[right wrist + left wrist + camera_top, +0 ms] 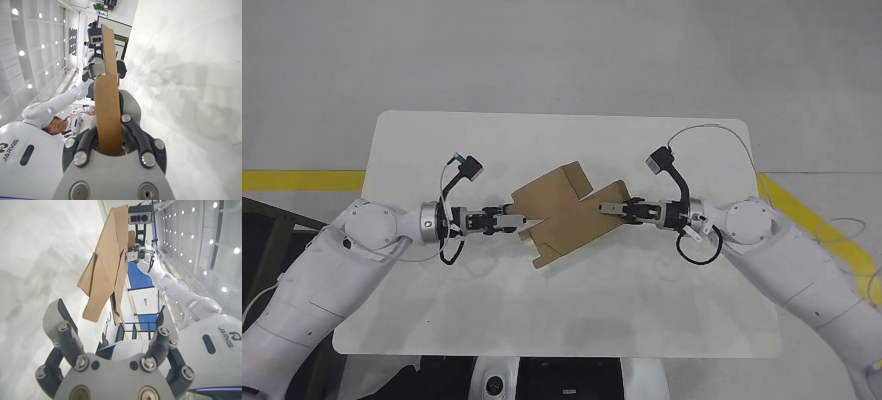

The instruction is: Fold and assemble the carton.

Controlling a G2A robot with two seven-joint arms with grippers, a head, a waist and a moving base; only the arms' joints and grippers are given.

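While the right gripper (608, 208) clamps one edge of the flattened brown cardboard carton (567, 210), the left gripper (110, 307) is spread wide; carton's near corner sits just ahead of it; carton spans between both grippers, over the white worktop (662, 300).

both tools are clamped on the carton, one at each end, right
Not quite. Only the right tool is clamped on the carton. The left tool is at the other end, but it is open, spread wide and not closed on the carton. The left wrist view shows this.
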